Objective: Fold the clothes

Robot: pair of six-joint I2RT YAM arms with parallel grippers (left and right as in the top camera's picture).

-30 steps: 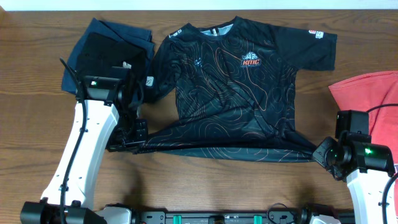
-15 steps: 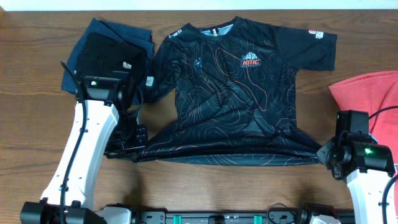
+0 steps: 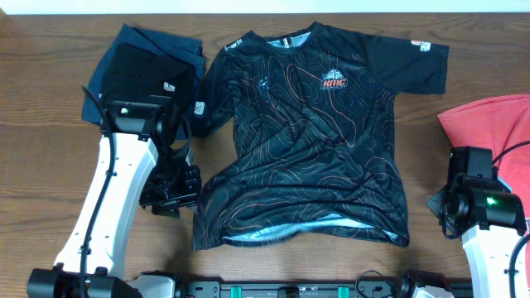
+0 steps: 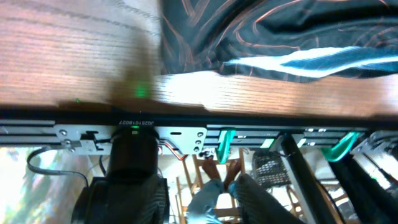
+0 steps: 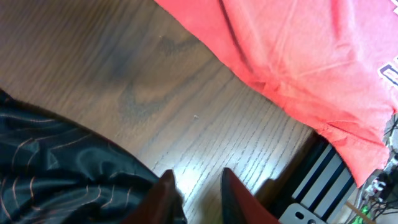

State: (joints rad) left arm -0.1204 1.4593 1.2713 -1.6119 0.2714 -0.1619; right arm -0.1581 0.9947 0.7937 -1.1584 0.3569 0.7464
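Right tool [image 5: 197,182] parted, empty, beside jersey [image 3: 306,149] hem; left tool [image 3: 175,189] state unreadable, fingers hidden.

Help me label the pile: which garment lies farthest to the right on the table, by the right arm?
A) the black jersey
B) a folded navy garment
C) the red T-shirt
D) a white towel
C: in the overhead view the red T-shirt lies right of the black jersey, while the folded navy garments sit at far left.
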